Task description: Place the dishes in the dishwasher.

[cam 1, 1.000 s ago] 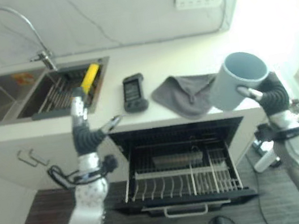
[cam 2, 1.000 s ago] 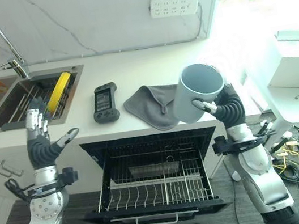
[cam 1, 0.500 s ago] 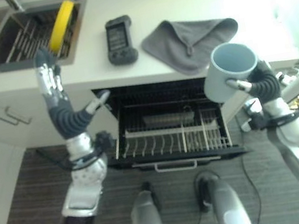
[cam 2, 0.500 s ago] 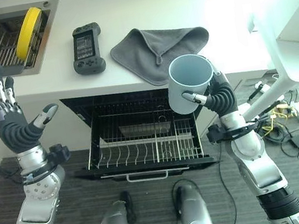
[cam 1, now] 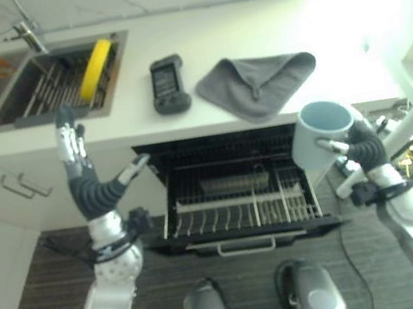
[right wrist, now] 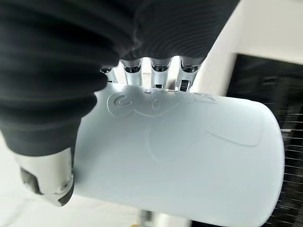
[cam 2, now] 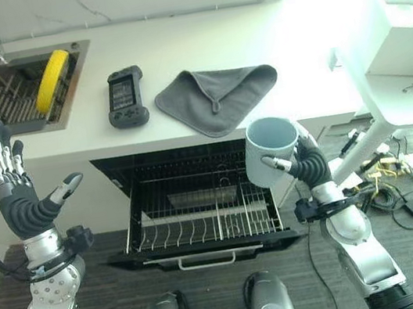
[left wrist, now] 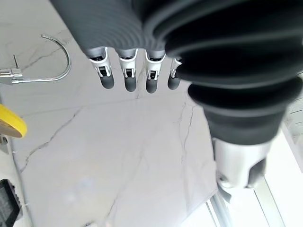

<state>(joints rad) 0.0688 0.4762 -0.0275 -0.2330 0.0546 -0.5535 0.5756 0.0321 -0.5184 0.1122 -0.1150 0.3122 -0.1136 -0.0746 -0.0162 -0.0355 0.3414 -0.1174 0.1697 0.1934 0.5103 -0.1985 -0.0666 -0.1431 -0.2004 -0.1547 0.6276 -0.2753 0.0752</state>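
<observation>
The right hand [cam 2: 307, 163], curled round the pale blue mug [cam 2: 271, 149], had dropped from bench height to beside the open dishwasher rack [cam 2: 209, 217], so loading looked near. The left hand [cam 2: 20, 200] stayed raised, fingers spread, empty. On the bench [cam 2: 173, 49] lay a grey cloth [cam 2: 217, 97].

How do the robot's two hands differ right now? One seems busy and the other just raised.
The right robot hand is curled round a pale blue mug; the left robot hand holds nothing. The left robot hand's fingers point straight up with the thumb spread, whereas the right's wrap the mug. The right hangs by the open dishwasher rack's right edge, the left off its left side. Both have dark ribbed covers and silver, dark-tipped fingers.
</observation>
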